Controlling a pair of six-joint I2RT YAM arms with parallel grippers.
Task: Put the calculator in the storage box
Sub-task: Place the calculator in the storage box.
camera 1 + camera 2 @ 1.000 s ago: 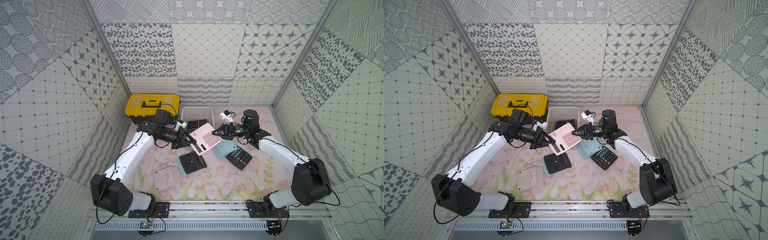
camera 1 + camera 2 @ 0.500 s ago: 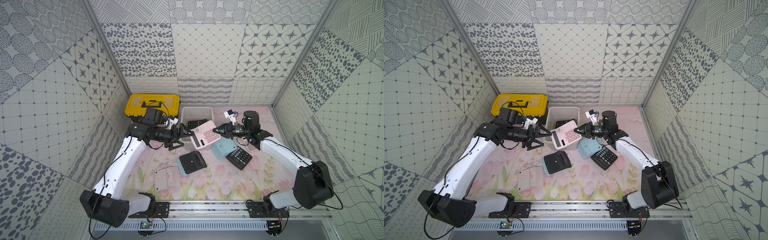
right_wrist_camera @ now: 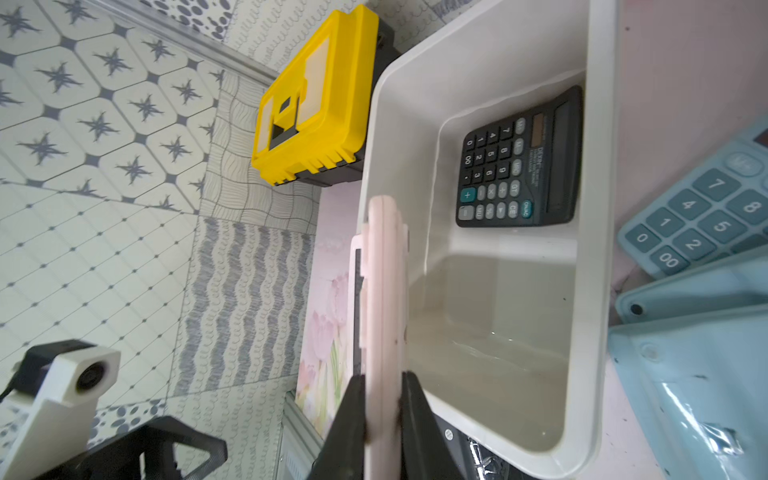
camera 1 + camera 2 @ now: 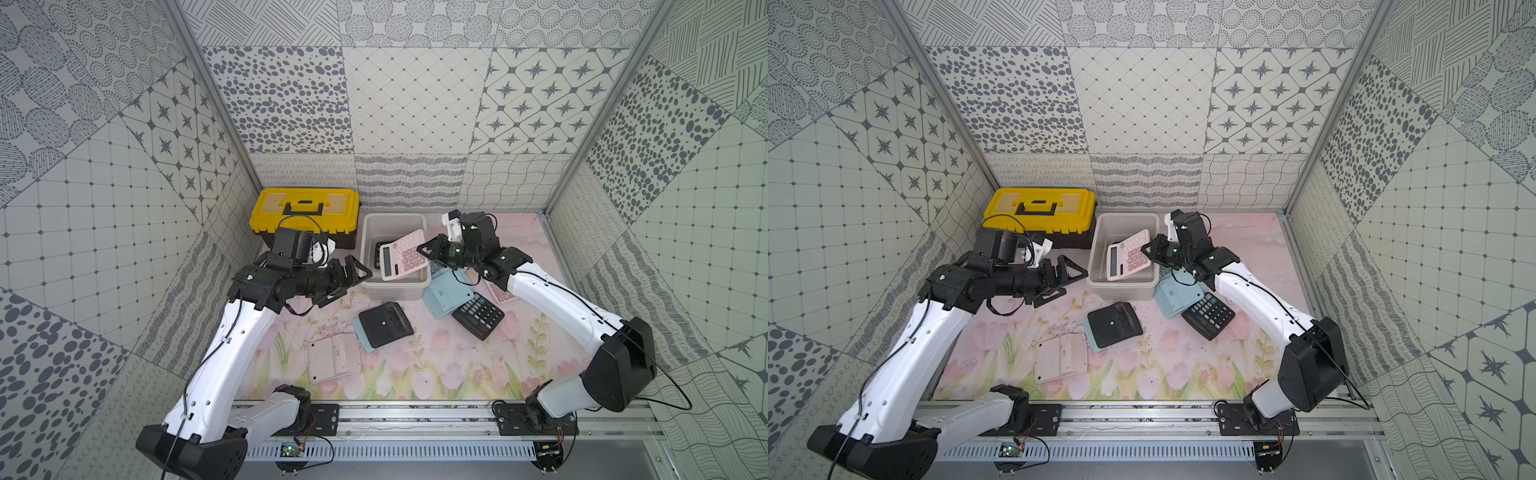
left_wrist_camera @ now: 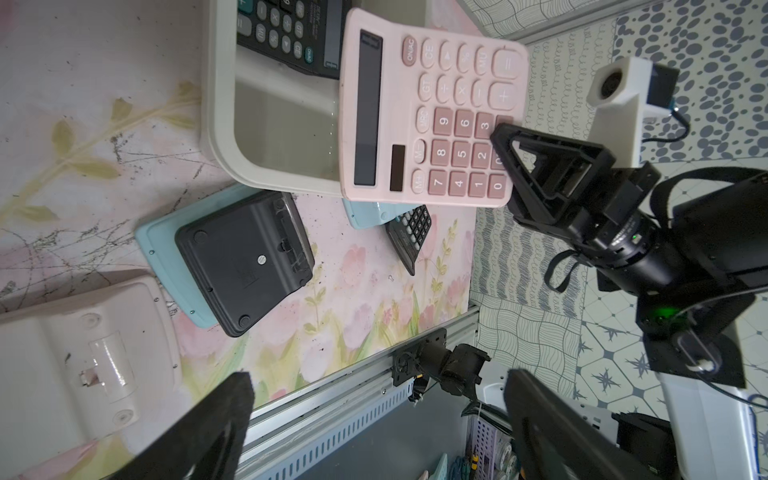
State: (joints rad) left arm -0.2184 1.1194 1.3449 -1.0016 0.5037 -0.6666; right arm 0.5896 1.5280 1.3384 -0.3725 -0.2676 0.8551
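The pink calculator (image 4: 403, 255) (image 4: 1127, 257) hangs tilted, keys up, over the off-white storage box (image 4: 395, 291) (image 4: 1121, 291) in both top views. My right gripper (image 4: 426, 251) (image 3: 383, 399) is shut on its edge; the right wrist view shows the calculator (image 3: 384, 291) edge-on between the fingers, above the box rim (image 3: 590, 249). A black calculator (image 3: 519, 166) lies in the box. My left gripper (image 4: 357, 272) (image 5: 374, 386) stands open and empty just left of the box, apart from the pink calculator (image 5: 428, 112).
A yellow-lidded toolbox (image 4: 305, 208) stands behind and left of the box. On the floral mat lie a black calculator face down on a light blue one (image 4: 384, 324), a pale one face down (image 4: 334, 357), a light blue one (image 4: 444, 295) and a black one (image 4: 478, 316).
My left gripper has opened, let go of the pink calculator and drawn back to the left. The right gripper has carried the calculator over the storage box.
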